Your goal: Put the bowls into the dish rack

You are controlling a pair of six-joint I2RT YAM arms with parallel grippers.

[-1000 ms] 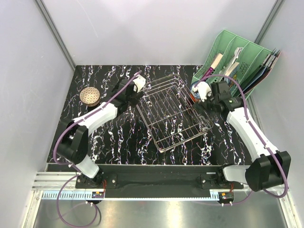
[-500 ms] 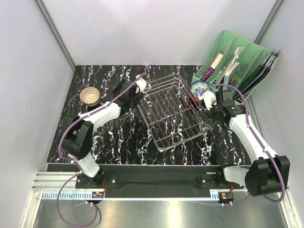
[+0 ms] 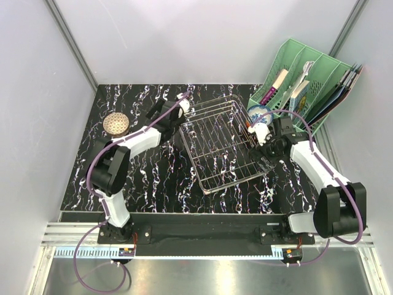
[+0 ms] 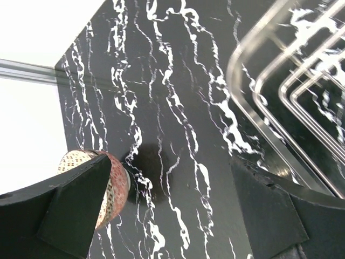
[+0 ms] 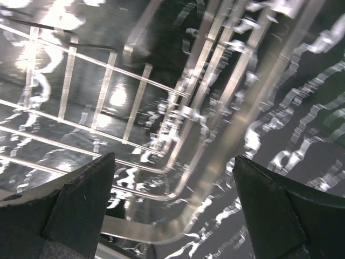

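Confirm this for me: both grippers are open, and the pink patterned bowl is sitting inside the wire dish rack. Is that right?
Not quite. The pink patterned bowl is not inside the dish rack; it sits on the table to the rack's left, as the top external view shows. The left gripper and right gripper are indeed both open.

Left arm [image 3: 136, 143] and right arm [image 3: 314, 163] extended, jaws wide apart.

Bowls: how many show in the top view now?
2. One pink patterned bowl sits on the table's left; one blue-and-white bowl sits between the dish rack and the green organiser. More may hide by the right arm.
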